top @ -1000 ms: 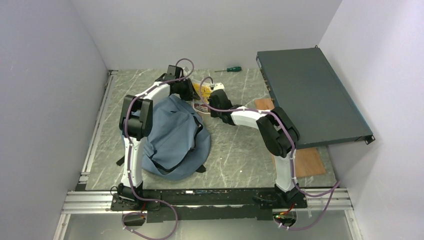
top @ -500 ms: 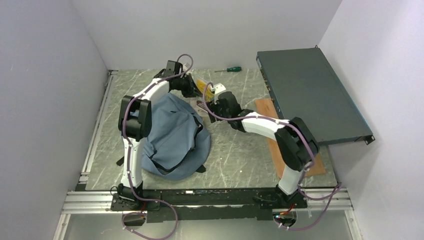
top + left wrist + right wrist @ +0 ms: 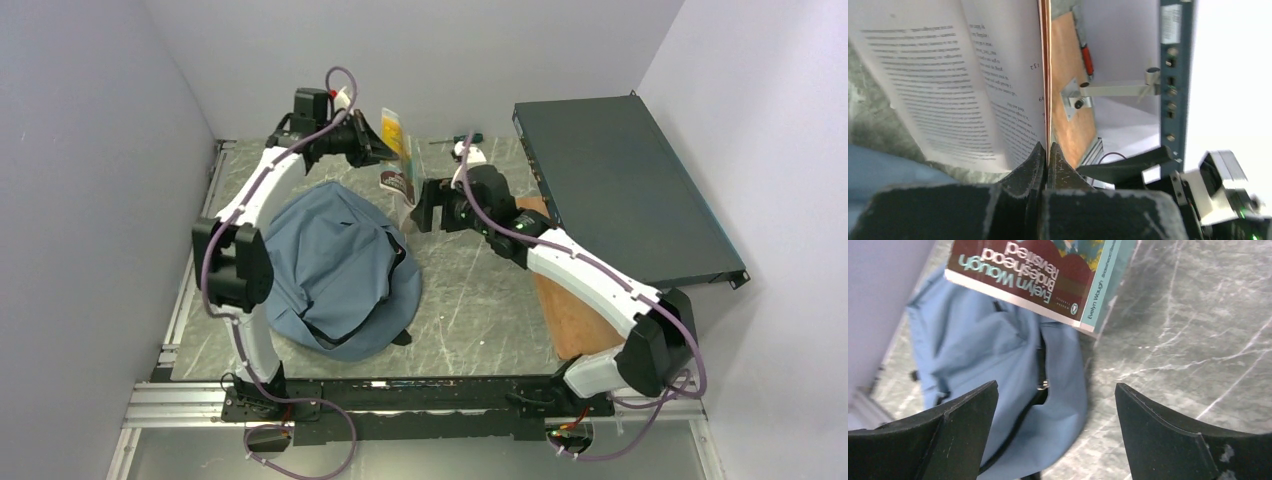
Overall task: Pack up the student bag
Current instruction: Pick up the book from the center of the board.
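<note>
Clamped the left pincer [image 3: 1047, 155] tight on a thin edge of a book [image 3: 395, 135]. Held that book up high over the back of the tabletop [image 3: 470, 290], with its pages hanging open to one side. Read "Evelyn Waugh" on the red and blue cover in the right wrist view. Held the right pincer [image 3: 1055, 387] wide apart with nothing in it, just beside the low end of the book. Found the bag [image 3: 335, 265] lying flat on the tabletop, left of the middle, below the book and not touching it, with a dark gap open along its side. Saw a big dark box [image 3: 620, 190] on the right, resting over a brown board [image 3: 570, 310].
</note>
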